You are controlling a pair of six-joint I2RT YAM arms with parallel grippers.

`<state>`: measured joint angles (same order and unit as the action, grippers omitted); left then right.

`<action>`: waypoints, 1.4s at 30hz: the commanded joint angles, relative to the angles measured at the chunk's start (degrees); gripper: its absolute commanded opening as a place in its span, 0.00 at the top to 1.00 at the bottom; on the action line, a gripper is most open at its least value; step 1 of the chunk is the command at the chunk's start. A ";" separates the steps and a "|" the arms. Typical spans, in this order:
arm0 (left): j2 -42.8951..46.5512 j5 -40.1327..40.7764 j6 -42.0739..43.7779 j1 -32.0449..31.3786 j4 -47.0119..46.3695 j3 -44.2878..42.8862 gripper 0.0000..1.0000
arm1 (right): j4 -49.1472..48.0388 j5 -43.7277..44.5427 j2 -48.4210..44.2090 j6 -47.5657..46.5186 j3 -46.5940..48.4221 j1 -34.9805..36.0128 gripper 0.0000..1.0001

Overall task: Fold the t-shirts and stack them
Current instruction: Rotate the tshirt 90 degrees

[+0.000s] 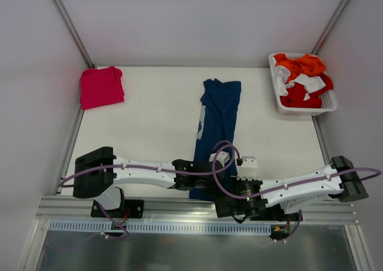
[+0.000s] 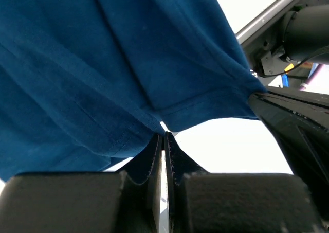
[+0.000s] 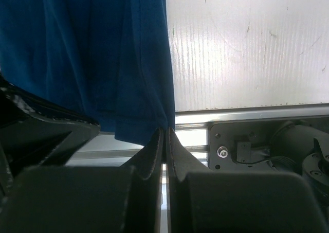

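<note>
The navy t-shirt (image 1: pixel 218 118) lies as a long narrow strip down the middle of the table, with its near hem at the front edge. My left gripper (image 2: pixel 164 135) is shut on that hem, and the blue cloth (image 2: pixel 103 68) fans away from its tips. My right gripper (image 3: pixel 165 130) is shut on the hem's right corner, with the navy cloth (image 3: pixel 92 58) hanging to its left. Both grippers sit close together at the near end of the shirt. The pinkish-red t-shirt (image 1: pixel 102 87) lies folded at the far left corner.
A white basket (image 1: pixel 281 100) holding orange, red and white clothes stands at the far right. The metal rail (image 3: pixel 247 113) of the table's front edge runs just beneath both grippers. White walls enclose the left, right and back sides.
</note>
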<state>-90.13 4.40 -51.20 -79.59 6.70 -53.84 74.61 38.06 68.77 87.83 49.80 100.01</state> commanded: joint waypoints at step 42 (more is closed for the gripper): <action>-11.13 -4.85 10.32 -7.95 -15.05 -5.40 0.08 | 12.84 -0.54 0.84 0.50 2.14 0.54 0.99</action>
<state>-101.08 1.43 -46.94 -85.25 -2.63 -56.99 82.43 33.78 68.97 89.08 49.87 100.60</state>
